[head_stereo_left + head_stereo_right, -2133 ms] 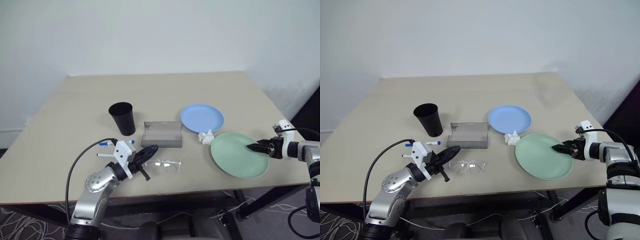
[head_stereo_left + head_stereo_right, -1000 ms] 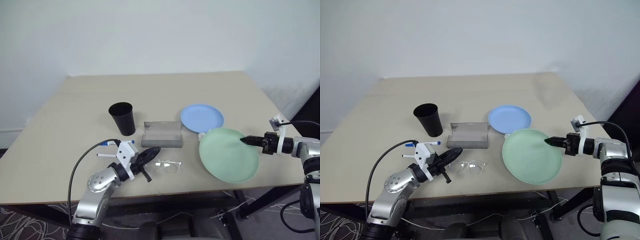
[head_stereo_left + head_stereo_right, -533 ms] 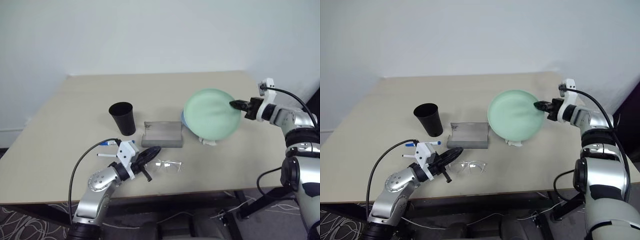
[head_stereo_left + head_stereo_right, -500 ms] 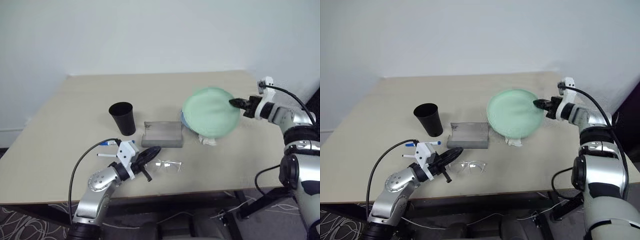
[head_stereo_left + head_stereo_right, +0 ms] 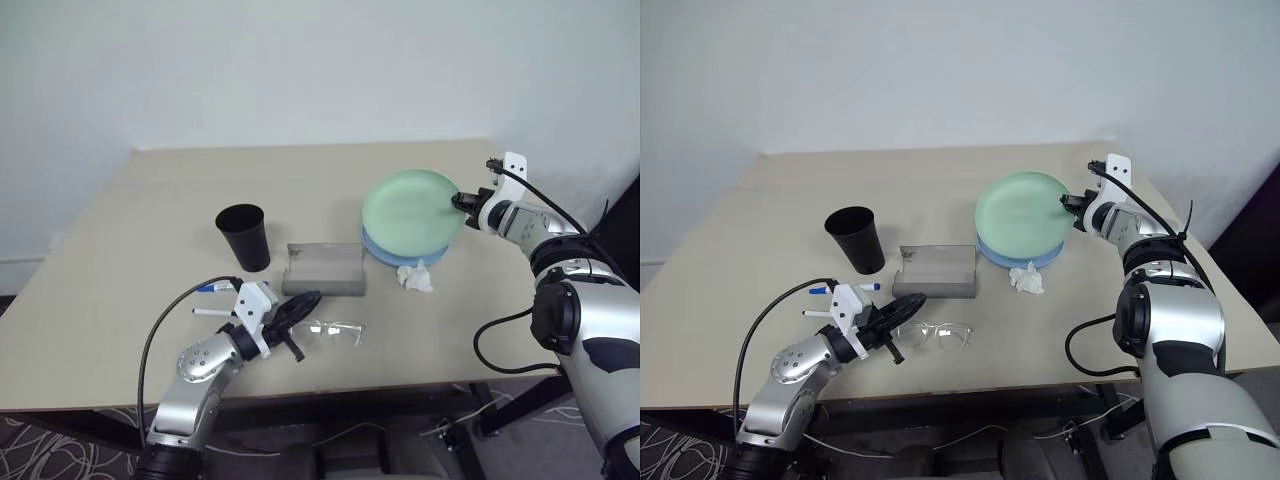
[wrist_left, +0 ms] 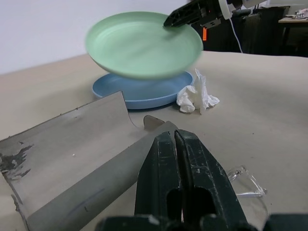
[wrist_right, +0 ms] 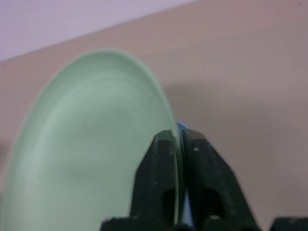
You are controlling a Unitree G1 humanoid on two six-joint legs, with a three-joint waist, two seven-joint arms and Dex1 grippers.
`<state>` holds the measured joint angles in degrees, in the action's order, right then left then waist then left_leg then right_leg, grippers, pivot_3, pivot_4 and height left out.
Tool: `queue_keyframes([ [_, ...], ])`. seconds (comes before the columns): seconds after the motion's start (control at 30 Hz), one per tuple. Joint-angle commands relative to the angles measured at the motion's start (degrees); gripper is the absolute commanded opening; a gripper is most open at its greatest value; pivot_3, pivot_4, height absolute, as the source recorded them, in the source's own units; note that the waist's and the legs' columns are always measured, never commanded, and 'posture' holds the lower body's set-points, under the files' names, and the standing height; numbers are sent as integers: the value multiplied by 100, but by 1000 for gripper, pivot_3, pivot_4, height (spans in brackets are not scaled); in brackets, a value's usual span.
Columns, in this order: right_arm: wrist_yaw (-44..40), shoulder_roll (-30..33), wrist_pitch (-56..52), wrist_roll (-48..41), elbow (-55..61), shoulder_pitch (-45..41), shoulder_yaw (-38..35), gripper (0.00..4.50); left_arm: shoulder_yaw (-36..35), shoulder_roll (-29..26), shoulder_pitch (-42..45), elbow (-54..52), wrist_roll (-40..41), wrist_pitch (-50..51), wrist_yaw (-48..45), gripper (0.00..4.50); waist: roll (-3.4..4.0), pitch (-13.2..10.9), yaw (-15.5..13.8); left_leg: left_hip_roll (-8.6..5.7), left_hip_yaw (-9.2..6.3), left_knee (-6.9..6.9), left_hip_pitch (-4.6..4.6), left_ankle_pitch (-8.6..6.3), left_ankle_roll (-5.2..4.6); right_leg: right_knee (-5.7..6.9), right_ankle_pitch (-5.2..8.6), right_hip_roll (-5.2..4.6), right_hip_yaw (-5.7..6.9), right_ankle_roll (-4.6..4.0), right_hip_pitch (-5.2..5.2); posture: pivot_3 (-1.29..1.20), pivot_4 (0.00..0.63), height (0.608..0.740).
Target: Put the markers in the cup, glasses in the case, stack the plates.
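Beige bench point(image 5: 150, 230) under a plain white wall carries everything. Nearest, at about seven o'clock, the left gripper point(image 5: 300, 302) rests low with its jaws clenched on nothing, tips just over the left end of the glasses point(image 5: 335, 330). Behind its wrist lie the markers point(image 5: 212, 288). Past the glasses sits the grey case point(image 5: 323, 269), lying open, with the black cup point(image 5: 243, 236) upright at its ten o'clock. At the case's three o'clock is a small white wad point(image 5: 414, 277). Beyond the wad lies the blue plate point(image 5: 392, 256), and the green plate point(image 5: 410, 210) hangs tilted just above it, its far right rim pinched in the right gripper's point(image 5: 459, 200) jaws.
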<state>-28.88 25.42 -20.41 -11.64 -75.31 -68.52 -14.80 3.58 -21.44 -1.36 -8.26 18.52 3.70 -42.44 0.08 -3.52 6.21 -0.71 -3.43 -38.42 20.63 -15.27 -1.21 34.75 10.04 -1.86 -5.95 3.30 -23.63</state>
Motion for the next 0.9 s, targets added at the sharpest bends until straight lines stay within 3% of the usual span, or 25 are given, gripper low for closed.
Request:
queue_keyframes([
  [0.03,-107,-3,194,2,130,-231,-78,1693,-21,6,27,-231,-30,-102,37,0,0,0,1,0,0,0,-1,0,0,0,0,0,0,0,0,0,0,737],
  [0.07,-174,3,257,55,146,-208,-26,2035,-22,4,24,-236,-30,-97,41,0,0,0,2,0,0,0,-2,0,0,1,0,0,0,0,1,0,0,737],
  [0.27,-928,143,791,421,327,58,363,2035,1,-1,68,-263,-35,-55,47,0,3,1,3,0,0,0,-4,0,-1,2,0,1,0,0,3,0,0,737],
  [0.43,-2859,362,1497,703,1071,671,1025,2035,-40,-58,123,-230,-1,-35,2,0,5,1,1,-1,-1,-1,-3,0,-1,0,0,1,0,1,5,0,0,737],
  [0.6,-4090,603,1446,708,2158,1431,1516,2035,-74,-110,189,-188,20,-10,-36,0,7,1,-4,-1,-4,-5,-7,0,0,4,-1,1,2,1,8,0,0,737],
  [0.9,-4413,643,1004,690,3292,2209,1840,2035,-36,-116,295,-404,54,241,31,0,8,1,-10,1,-3,-20,-12,1,0,14,0,1,4,0,11,0,0,737],
])
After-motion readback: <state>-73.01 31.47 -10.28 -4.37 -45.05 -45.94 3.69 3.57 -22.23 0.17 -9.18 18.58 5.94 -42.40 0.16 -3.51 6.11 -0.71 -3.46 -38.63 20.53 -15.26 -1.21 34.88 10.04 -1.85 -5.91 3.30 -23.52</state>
